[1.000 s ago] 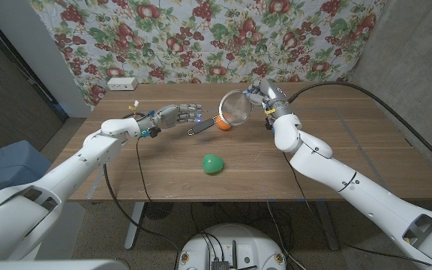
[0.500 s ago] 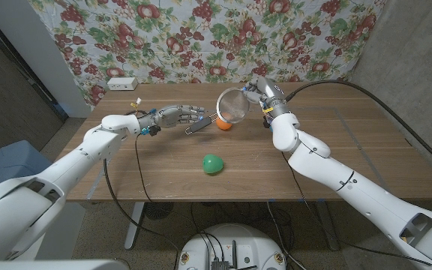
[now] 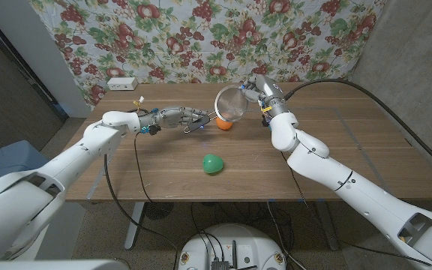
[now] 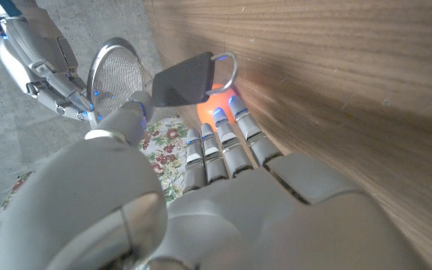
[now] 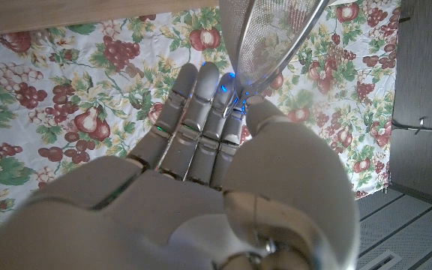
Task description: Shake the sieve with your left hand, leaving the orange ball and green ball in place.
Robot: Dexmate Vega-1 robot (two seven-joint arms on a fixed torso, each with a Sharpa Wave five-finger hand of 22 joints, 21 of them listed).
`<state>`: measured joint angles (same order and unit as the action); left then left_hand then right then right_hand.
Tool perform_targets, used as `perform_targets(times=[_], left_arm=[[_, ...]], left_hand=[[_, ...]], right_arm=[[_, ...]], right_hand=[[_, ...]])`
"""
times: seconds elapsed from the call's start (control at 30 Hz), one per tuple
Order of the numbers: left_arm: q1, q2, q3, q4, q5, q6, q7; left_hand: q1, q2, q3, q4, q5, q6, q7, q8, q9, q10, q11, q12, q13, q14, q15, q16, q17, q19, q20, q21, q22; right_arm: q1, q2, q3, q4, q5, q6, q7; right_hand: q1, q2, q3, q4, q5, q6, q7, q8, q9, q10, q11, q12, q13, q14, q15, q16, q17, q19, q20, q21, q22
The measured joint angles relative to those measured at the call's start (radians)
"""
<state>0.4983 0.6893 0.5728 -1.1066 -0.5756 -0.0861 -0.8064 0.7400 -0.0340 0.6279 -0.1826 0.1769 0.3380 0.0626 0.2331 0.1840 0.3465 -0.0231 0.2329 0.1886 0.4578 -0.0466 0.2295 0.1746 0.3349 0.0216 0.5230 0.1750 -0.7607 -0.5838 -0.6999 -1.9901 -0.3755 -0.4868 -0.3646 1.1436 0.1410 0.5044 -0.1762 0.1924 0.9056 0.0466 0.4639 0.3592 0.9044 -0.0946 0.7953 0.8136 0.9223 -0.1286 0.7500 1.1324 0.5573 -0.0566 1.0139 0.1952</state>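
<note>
A: Where's the left hand?
B: At the black handle of the round metal mesh sieve, fingers straight and apart, gripping nothing
A: And the sieve?
B: Tilted above the wooden table, rim pinched by the right hand. The orange ball sits under it, the green ball nearer the front edge
</note>
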Motion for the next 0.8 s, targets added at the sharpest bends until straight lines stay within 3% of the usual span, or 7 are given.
perform_targets(times=[0.27,0.67,0.8], left_arm=[[-0.013,0.004,0.013,-0.001,0.016,0.013,-0.016],[-0.019,0.011,0.023,-0.019,0.03,0.033,-0.022],[-0.02,0.013,0.027,-0.026,0.033,0.039,-0.022]], left_hand=[[0.029,0.011,-0.004,-0.004,0.0,0.005,0.005,-0.005,0.0,0.016,-0.005,0.0,0.0,0.02,-0.001,0.004,0.003,0.023,-0.002,0.006,0.0],[0.118,0.072,-0.011,-0.003,0.0,0.045,0.013,-0.005,0.005,0.075,-0.018,0.008,0.005,0.091,-0.004,0.026,0.01,0.104,-0.015,0.029,0.004],[0.129,0.082,-0.021,-0.001,0.0,0.054,0.011,-0.005,0.005,0.092,-0.016,0.008,0.005,0.112,-0.006,0.034,0.01,0.122,0.0,0.036,0.008]], right_arm=[[-0.004,0.003,0.0,0.001,-0.01,0.012,0.001],[-0.007,0.007,0.001,0.003,-0.022,0.021,0.008],[-0.008,0.009,0.001,0.003,-0.027,0.029,0.009]], right_hand=[[0.0,0.0,0.0,0.0,-0.001,0.0,0.0,0.0,0.0,0.0,0.0,-0.003,0.003,0.0,0.0,-0.007,0.005,-0.008,0.007,0.008,0.0],[-0.004,0.004,0.002,-0.002,-0.003,0.0,0.0,0.003,0.001,0.0,0.0,-0.003,0.004,0.005,-0.005,-0.007,0.014,-0.008,0.007,0.021,0.0],[-0.004,0.004,0.004,-0.004,0.0,0.0,0.0,0.003,0.001,0.0,0.0,-0.003,0.005,0.007,-0.003,-0.015,0.018,-0.008,0.007,0.023,-0.003]])
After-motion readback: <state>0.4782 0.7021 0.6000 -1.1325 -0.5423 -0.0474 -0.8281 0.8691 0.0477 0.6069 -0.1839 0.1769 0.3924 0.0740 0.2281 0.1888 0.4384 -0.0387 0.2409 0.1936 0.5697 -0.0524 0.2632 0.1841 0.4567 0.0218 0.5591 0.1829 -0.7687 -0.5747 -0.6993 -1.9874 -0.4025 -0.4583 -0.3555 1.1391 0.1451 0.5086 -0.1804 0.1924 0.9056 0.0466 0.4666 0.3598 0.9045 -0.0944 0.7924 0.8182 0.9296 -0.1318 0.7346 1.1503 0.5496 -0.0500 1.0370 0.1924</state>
